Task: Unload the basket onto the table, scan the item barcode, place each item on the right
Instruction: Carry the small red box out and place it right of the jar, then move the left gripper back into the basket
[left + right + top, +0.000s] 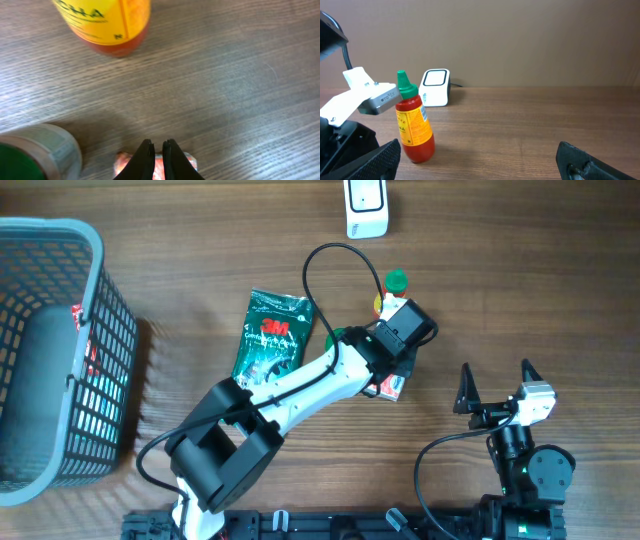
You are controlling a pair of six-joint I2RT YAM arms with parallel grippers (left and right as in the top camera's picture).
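Observation:
A small red and white packet (390, 388) lies on the wooden table under my left wrist. In the left wrist view the left gripper (157, 142) hangs just over this packet (125, 162); its jaws are open by only a narrow gap, and the packet shows through that gap and on both sides of it. The white barcode scanner (367, 205) stands at the table's far edge, also in the right wrist view (435, 86). My right gripper (496, 370) rests near the front right, wide open and holding nothing (480, 157).
A red sauce bottle (395, 288) with a green cap (414, 125) stands just beyond the left gripper (105, 25). A green-capped container (35, 152) stands close on its left. A green 3M pack (270, 335) lies mid-table. A grey basket (50, 225) fills the left edge.

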